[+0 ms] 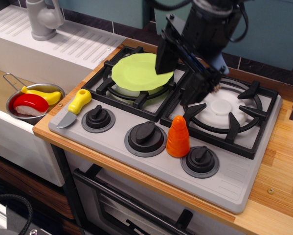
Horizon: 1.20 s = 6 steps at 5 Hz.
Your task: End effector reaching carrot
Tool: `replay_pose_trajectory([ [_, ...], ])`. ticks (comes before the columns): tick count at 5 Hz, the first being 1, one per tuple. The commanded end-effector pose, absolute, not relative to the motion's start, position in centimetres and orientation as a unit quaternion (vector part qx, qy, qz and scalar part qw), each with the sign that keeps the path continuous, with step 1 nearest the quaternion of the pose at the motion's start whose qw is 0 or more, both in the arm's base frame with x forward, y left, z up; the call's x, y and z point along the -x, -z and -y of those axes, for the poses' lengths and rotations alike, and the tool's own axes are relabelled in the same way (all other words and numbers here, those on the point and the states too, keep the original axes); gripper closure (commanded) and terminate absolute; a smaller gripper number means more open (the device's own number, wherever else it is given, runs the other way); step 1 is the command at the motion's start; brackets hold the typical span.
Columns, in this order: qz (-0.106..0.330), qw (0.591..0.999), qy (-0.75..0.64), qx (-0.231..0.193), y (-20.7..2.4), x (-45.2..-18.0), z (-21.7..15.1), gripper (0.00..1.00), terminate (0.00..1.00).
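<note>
The carrot [178, 137] stood straight up on the grey stove [234, 183], its round tip pointing at the ceiling and its fat end down. It sat between two black knobs [146, 134]. The end effector [176, 83] hung above and behind the carrot, not touching it, its two fingers spread wide apart.

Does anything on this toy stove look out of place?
Yes: an orange carrot stands upright among the control knobs, and a yellow-handled knife lies on the stove's front left corner. Nothing looks spilled or broken.
</note>
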<state>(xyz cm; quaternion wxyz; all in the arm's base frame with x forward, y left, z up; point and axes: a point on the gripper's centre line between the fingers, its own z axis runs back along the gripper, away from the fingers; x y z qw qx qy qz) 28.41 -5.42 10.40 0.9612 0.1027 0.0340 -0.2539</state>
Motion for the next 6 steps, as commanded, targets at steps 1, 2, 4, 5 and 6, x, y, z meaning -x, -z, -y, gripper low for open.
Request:
replay_pose_trajectory([
  [1, 0.017, 0.964, 0.246, -0.100, -10.0, -27.5, 6.2, 0.00, 0.00],
  [2, 0.028, 0.965, 0.243, -0.095, -8.6, -27.0, 6.8, 0.00, 0.00],
  [4, 0.057, 0.964, 0.245, -0.090, -6.2, -27.4, 7.3, 0.00, 0.00],
  [5, 0.068, 0.962, 0.248, -0.089, -5.2, -28.0, 7.0, 0.00, 0.00],
  [6, 0.065, 0.961, 0.251, -0.092, -4.6, -28.4, 7.0, 0.00, 0.00],
])
